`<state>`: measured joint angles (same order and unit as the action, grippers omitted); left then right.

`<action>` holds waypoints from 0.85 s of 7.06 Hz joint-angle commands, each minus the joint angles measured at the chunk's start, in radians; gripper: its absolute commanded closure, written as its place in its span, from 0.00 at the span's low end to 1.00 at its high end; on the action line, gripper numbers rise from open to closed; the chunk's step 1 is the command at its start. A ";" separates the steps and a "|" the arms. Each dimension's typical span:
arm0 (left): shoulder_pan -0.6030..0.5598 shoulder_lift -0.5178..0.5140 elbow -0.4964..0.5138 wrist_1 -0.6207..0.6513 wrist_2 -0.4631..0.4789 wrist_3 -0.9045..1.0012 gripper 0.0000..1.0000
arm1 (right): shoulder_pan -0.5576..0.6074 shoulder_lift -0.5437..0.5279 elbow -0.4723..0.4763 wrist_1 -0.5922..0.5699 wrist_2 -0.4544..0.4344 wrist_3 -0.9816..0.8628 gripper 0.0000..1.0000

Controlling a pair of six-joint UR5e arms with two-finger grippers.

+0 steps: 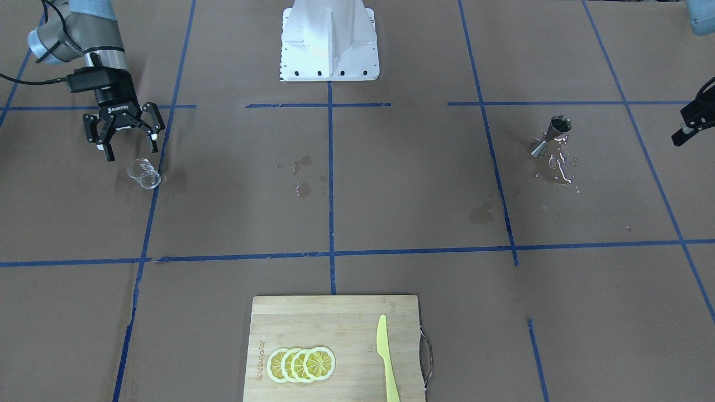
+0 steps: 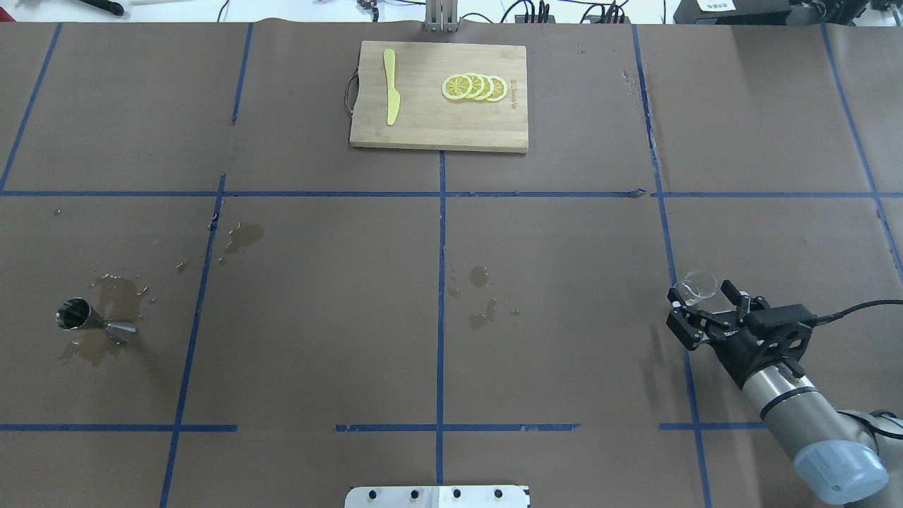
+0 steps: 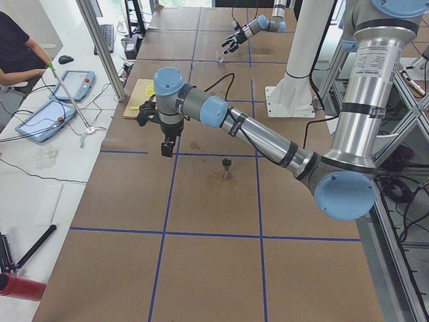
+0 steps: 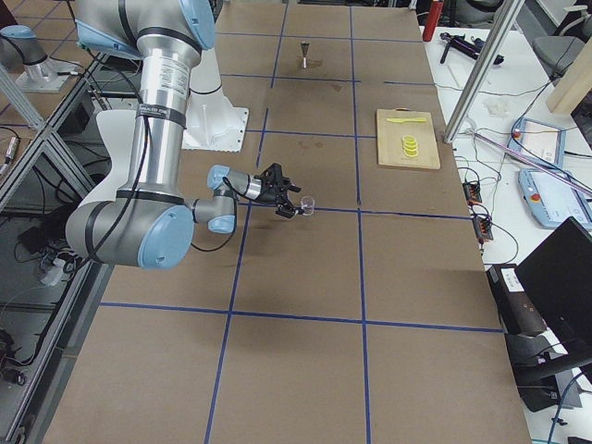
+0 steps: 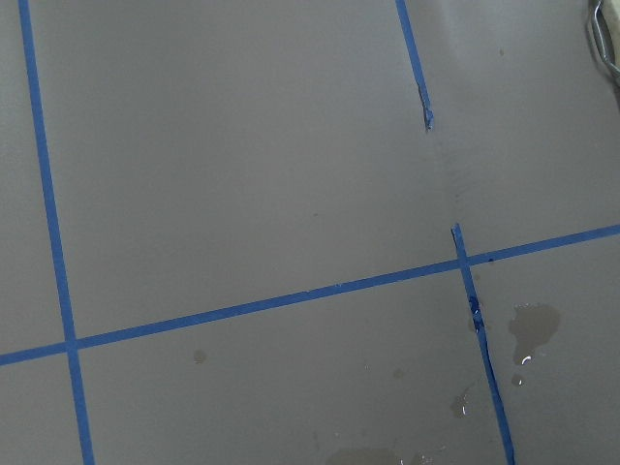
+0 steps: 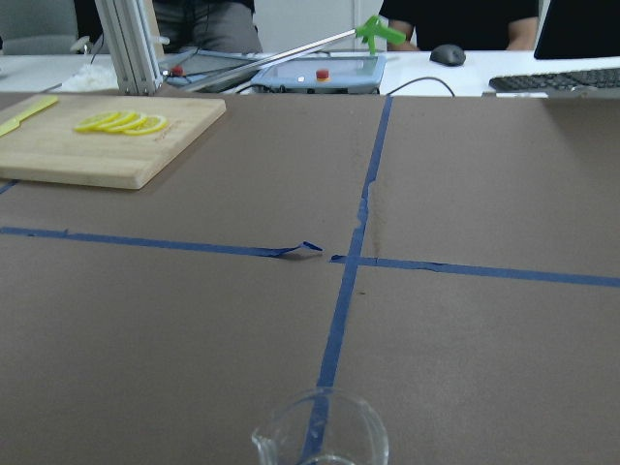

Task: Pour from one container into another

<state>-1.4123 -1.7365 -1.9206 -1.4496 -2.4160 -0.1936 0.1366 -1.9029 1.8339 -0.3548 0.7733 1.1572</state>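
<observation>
Two grippers: right gripper (image 1: 131,149) splayed, empty, beaker (image 1: 144,173) upright on the table (image 1: 391,195) just past its fingertips, untouched; left gripper (image 3: 165,150) cropped or distant, open. Jigger (image 1: 552,135) stands well across the table in a puddle (image 1: 558,176); cutting board (image 1: 335,324) nearer.

A cutting board (image 2: 437,123) holds lemon slices (image 2: 474,87) and a yellow knife (image 2: 391,96)

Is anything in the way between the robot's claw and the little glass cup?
No, nothing visible. The glass beaker sits just in front of the open right gripper. Across the table to the metal jigger there are only tape lines and wet spots. The cutting board is off to the side.
</observation>
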 commanded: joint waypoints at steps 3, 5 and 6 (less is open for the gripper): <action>0.001 0.000 0.009 0.002 0.000 -0.001 0.00 | 0.367 -0.128 0.124 -0.003 0.804 -0.036 0.00; 0.012 0.017 0.015 0.002 0.000 -0.001 0.00 | 0.897 -0.082 0.006 -0.048 1.337 -0.333 0.00; 0.013 0.017 0.026 0.002 0.000 -0.001 0.00 | 1.066 0.011 -0.065 -0.170 1.473 -0.488 0.00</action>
<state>-1.4034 -1.7249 -1.9045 -1.4477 -2.4160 -0.1948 0.9454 -1.9727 1.8534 -0.4206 2.0103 0.8602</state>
